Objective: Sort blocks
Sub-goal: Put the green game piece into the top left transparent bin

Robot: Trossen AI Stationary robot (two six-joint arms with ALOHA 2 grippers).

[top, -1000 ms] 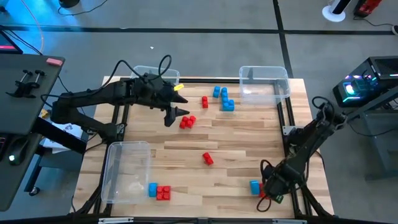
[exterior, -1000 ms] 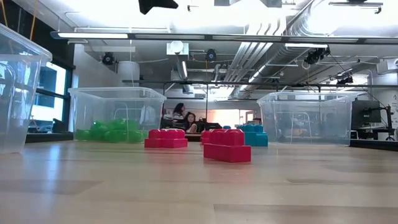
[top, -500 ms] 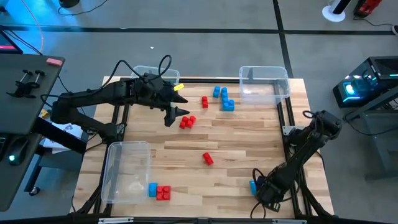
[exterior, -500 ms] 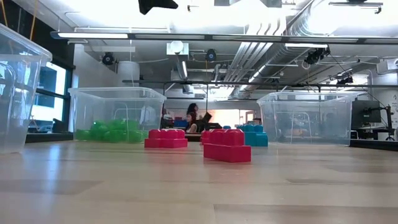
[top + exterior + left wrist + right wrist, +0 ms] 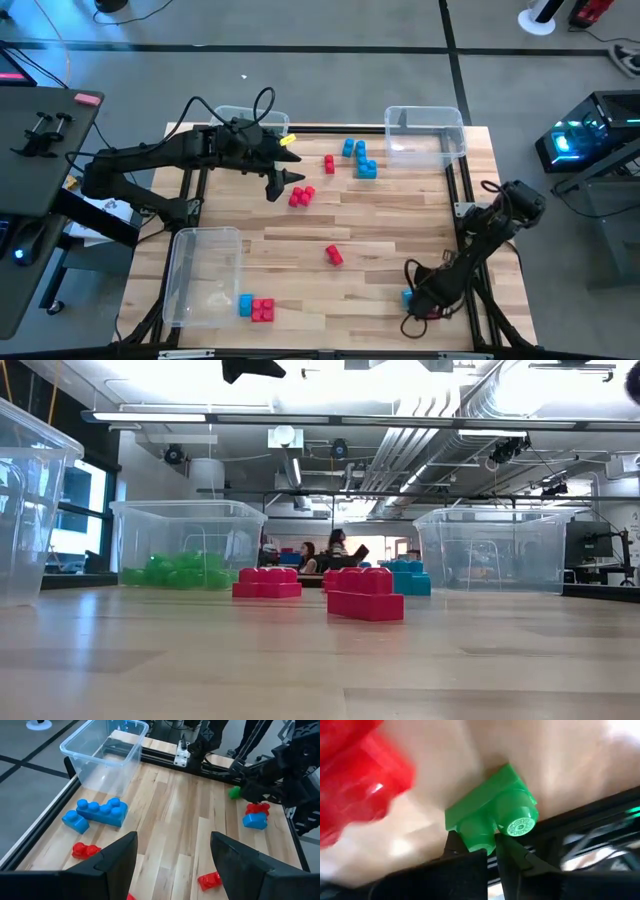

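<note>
My right gripper [image 5: 420, 300] is low over the table's near right corner, shut on a small green block [image 5: 492, 817]. Just beside it lie a blue block [image 5: 407, 297] and a red block [image 5: 360, 795]. My left gripper [image 5: 283, 186] hangs open over the far left part of the table, above a red cluster [image 5: 301, 196], touching nothing. Loose on the wood lie a blue cluster [image 5: 360, 160], a red block [image 5: 329, 163], another red block [image 5: 334, 256] and a blue-and-red pair [image 5: 255, 308]. My right gripper pinches the green block's lower corner [image 5: 479, 842] between its two fingertips [image 5: 465, 851], coming steeply from above. Two round studs face the wrist camera. I cannot tell whether the block rests on the table or is lifted clear of it.
Three clear bins stand on the table: one at the far left [image 5: 250, 120] with green blocks [image 5: 180, 570] in it, one at the far right [image 5: 425, 135], one at the near left [image 5: 205, 275]. The table's metal edge rail [image 5: 600, 815] runs close by the right gripper.
My right gripper has sunk toward the table at the near right corner, shifted a little toward the left edge beside the blue block, and rolled at the wrist. The loose blocks lie where they were.
</note>
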